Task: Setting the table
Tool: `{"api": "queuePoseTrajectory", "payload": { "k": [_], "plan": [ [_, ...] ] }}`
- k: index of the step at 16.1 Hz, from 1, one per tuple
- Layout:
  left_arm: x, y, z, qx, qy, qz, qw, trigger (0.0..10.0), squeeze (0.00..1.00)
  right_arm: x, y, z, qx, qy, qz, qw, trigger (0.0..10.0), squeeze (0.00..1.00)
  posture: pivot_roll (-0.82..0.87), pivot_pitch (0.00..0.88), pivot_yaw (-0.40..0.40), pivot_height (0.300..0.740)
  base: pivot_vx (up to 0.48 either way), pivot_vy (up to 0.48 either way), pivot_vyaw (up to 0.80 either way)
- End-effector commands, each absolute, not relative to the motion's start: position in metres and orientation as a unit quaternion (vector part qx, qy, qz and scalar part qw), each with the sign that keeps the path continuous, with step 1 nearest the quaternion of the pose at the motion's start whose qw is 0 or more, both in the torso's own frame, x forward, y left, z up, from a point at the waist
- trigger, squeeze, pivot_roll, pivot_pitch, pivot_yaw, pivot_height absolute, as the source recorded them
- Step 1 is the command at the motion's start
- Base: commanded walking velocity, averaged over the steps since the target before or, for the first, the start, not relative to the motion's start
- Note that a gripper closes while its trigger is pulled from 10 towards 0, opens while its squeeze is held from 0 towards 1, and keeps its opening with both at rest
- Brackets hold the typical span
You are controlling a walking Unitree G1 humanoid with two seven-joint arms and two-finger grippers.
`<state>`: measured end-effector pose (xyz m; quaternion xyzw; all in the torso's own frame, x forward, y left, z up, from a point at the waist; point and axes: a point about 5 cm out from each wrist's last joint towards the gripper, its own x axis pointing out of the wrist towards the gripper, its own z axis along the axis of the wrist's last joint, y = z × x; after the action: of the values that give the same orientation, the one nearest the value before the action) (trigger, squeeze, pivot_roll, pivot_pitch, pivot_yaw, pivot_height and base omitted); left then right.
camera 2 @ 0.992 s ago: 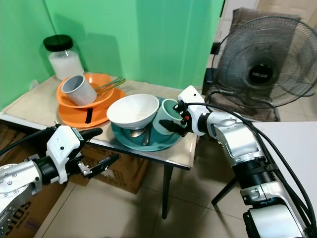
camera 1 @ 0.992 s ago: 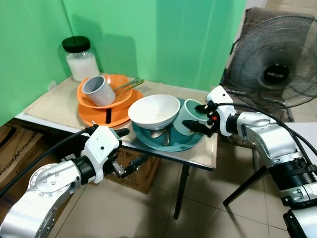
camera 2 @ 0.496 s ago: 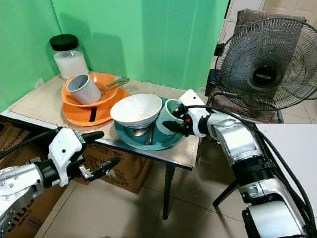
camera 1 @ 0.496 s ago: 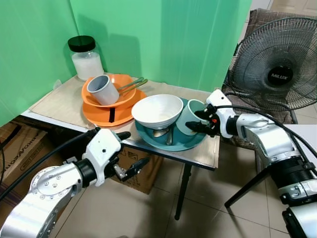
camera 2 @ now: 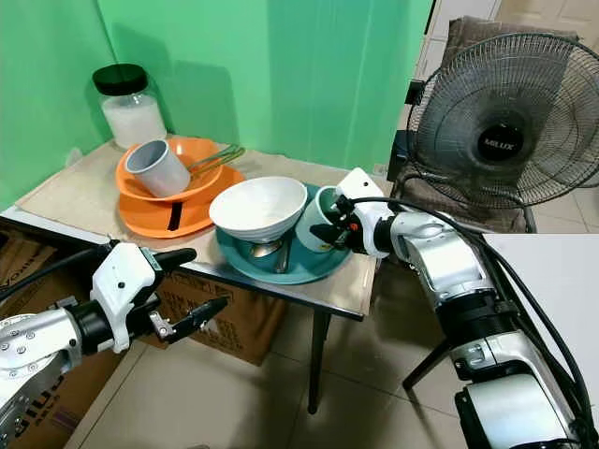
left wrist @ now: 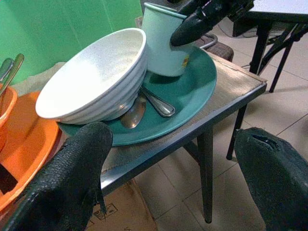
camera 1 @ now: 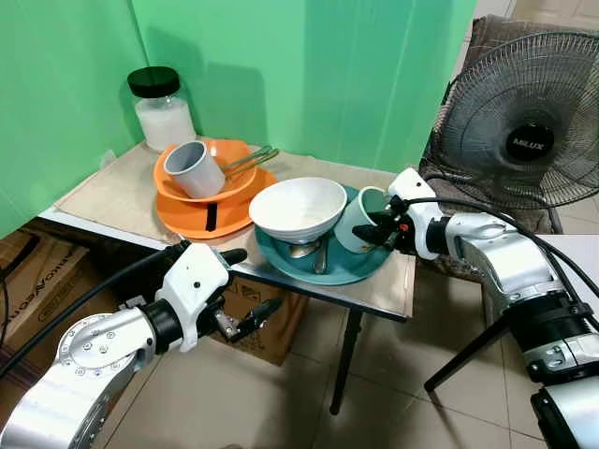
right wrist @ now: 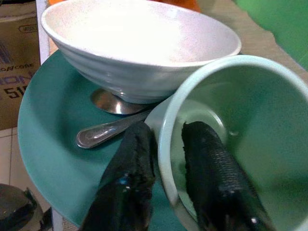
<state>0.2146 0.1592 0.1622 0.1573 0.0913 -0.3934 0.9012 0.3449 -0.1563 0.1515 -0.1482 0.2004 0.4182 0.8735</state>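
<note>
Small table [camera 1: 112, 192] against a green wall, carrying a round teal plate [camera 1: 360, 267] with a speckled white bowl [camera 1: 294, 209], a metal spoon [camera 1: 315, 254] tucked under the bowl, and a pale mint-green cup [camera 1: 356, 220] tilted on the plate's far side, just beside the bowl. Right gripper [right wrist: 168, 168] pinching the cup's rim, one black finger inside and one outside. Left gripper [camera 1: 245, 285] held in front of the table's front edge with fingers spread wide apart, gripping nothing; beyond, an orange bowl and plate [camera 1: 187, 210] holding a tipped grey cup [camera 1: 192, 169], and a black-lidded glass jar [camera 1: 161, 109].
</note>
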Motion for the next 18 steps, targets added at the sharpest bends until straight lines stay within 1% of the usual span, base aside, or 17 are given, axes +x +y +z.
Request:
{"api": "queuePoseTrajectory", "payload": {
  "k": [1,5,9,10,13,14,15,17,18],
  "plan": [
    [0.215,0.157,0.166,0.168,0.086,-0.399,0.898,10.0,0.00,0.349,-0.155,0.162,-0.159,0.187,0.420,0.874,0.0,0.00,-0.01,0.000,0.001,0.740,0.000,0.000,0.00],
    [0.218,0.157,0.167,0.169,0.082,-0.396,0.899,10.0,0.00,0.350,-0.155,0.168,-0.154,0.181,0.419,0.876,0.0,0.00,-0.02,0.000,0.007,0.740,0.000,0.000,0.00],
    [0.225,0.156,0.169,0.168,0.072,-0.396,0.900,10.0,0.00,0.350,-0.164,0.195,-0.119,0.146,0.396,0.899,0.0,0.00,-0.04,0.000,0.027,0.740,0.000,0.000,0.00],
    [0.230,0.154,0.171,0.166,0.063,-0.389,0.904,10.0,0.00,0.344,-0.170,0.207,-0.111,0.121,0.382,0.909,0.0,0.00,-0.05,0.000,0.031,0.740,0.000,0.000,0.00],
    [0.234,0.148,0.171,0.161,0.054,-0.379,0.910,10.0,0.00,0.330,-0.174,0.220,-0.086,0.093,0.356,0.926,0.0,0.00,-0.06,0.000,0.038,0.740,0.000,0.000,0.00],
    [0.235,0.148,0.171,0.160,0.052,-0.376,0.911,10.0,0.00,0.327,-0.174,0.221,-0.087,0.089,0.347,0.930,2.4,0.00,-0.06,0.000,0.039,0.740,0.000,0.000,0.00],
    [0.237,0.148,0.170,0.159,0.047,-0.365,0.916,10.0,0.00,0.323,-0.176,0.222,-0.075,0.078,0.321,0.941,10.0,0.00,-0.07,0.000,0.039,0.740,0.000,0.000,0.00],
    [0.241,0.148,0.171,0.159,0.038,-0.338,0.927,10.0,0.00,0.309,-0.170,0.223,-0.024,0.064,0.317,0.946,10.0,0.00,-0.07,0.000,0.040,0.740,0.000,0.000,0.00],
    [0.243,0.148,0.173,0.158,0.025,-0.312,0.937,10.0,0.00,0.298,-0.167,0.222,-0.002,0.062,0.306,0.950,10.0,0.00,-0.07,0.000,0.035,0.740,0.000,0.000,0.00]
  ]
}}
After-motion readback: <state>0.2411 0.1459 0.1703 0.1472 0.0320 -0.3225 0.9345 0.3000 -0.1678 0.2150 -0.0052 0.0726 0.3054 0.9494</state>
